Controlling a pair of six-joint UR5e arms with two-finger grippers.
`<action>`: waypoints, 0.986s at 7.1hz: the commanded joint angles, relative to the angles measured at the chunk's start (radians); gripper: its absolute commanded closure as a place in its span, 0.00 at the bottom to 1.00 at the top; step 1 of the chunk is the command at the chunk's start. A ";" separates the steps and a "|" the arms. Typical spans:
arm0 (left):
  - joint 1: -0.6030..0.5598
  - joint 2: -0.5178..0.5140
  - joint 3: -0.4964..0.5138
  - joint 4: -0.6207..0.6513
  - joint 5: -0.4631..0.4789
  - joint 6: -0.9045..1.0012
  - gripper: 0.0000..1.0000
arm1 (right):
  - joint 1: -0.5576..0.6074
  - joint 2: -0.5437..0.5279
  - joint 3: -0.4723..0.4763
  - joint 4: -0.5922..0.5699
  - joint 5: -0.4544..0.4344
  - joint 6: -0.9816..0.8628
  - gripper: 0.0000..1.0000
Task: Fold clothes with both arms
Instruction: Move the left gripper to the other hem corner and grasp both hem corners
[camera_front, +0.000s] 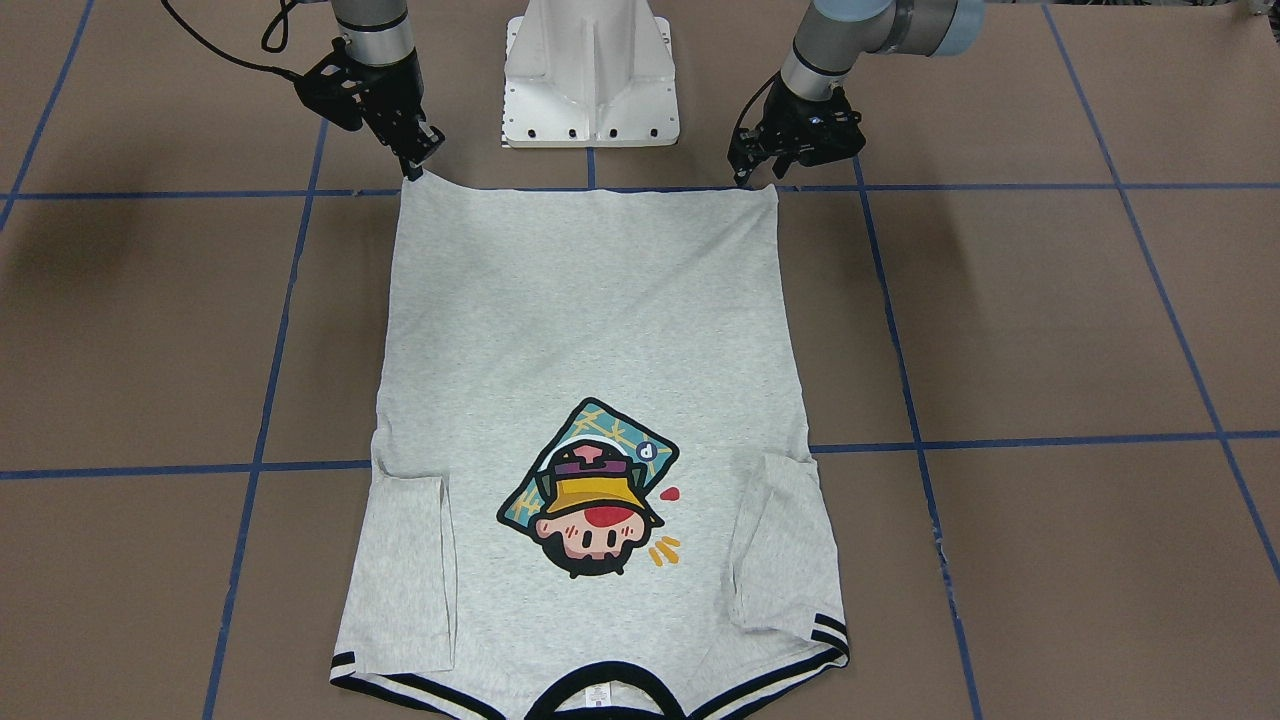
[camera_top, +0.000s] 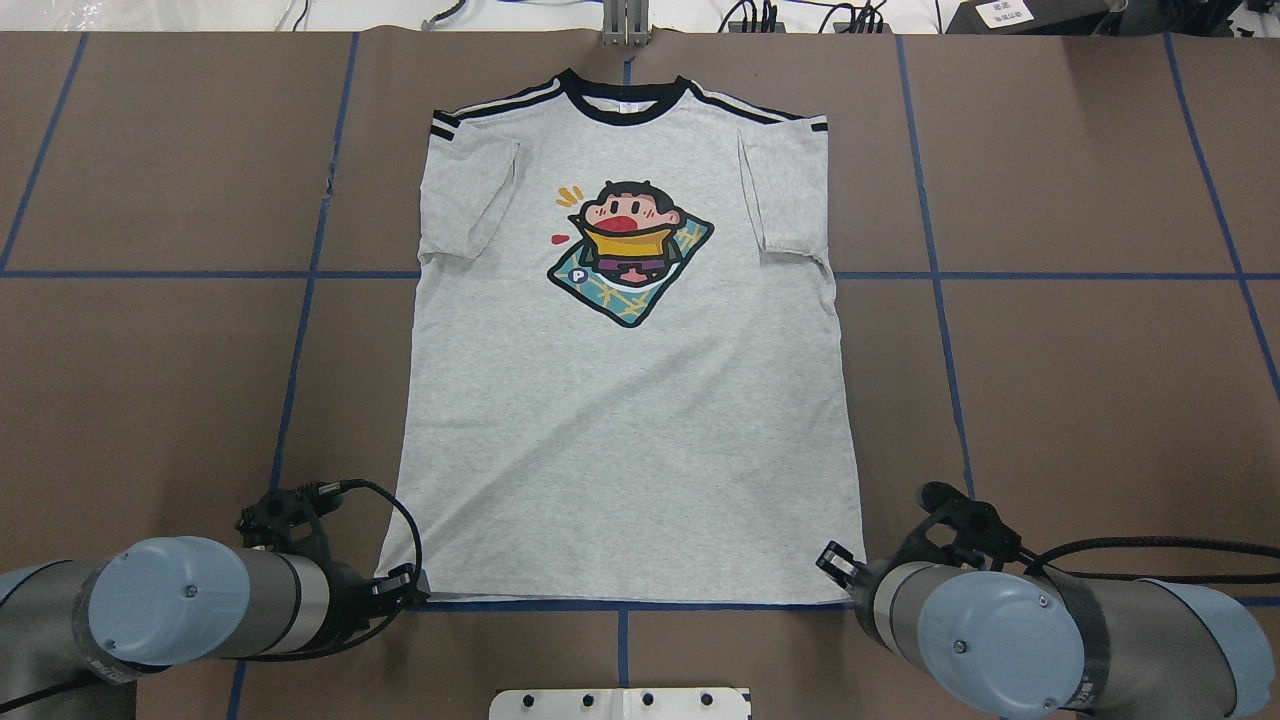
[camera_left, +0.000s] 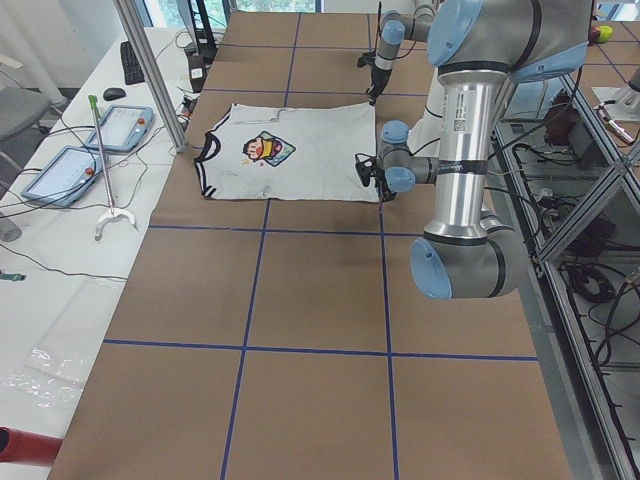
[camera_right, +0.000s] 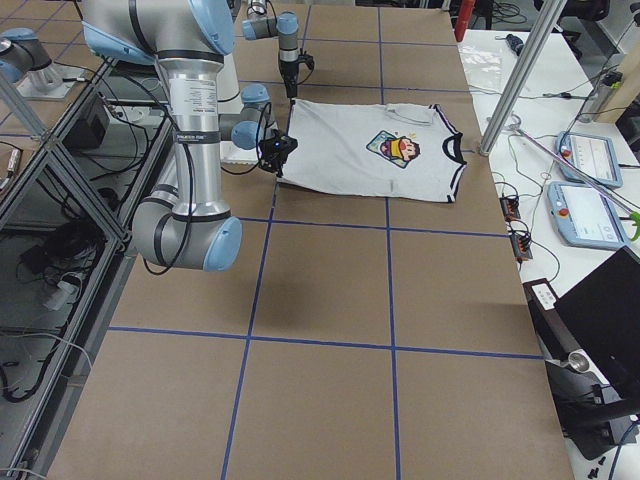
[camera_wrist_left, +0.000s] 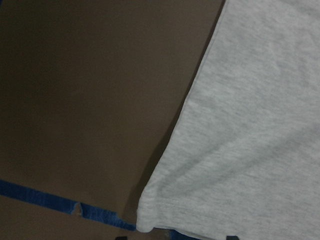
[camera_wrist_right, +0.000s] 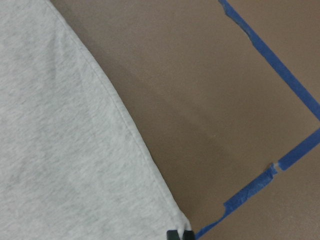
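Seeing light heather-grey, black-collared cartoon-print T-shirt (camera_top: 620, 420) flat, face-up mid brown table (camera_top: 1080, 400), hem twd robot-side edge, collar nr far edge; I read black two-finger L claw (camera_front: 748, 172) spread open astride one hem corner, black R claw (camera_front: 412, 168) pinched onto other corner.

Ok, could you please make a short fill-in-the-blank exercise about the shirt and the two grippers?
The T-shirt lies flat with its print facing ___.
Its collar is ___ in colour.
Its sleeves are folded ___ over the body.
The left gripper and right gripper are each at a corner of the bottom ___.
Missing words: up; black; inward; hem.
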 joint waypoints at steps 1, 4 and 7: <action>-0.007 0.001 0.005 0.002 0.006 0.008 0.36 | 0.001 -0.001 -0.001 -0.001 0.000 0.001 1.00; -0.007 0.001 0.005 0.044 0.052 0.011 0.50 | 0.001 -0.003 0.003 -0.001 -0.002 0.001 1.00; -0.012 0.001 -0.021 0.045 0.049 0.013 1.00 | 0.001 -0.003 0.003 -0.001 -0.002 0.001 1.00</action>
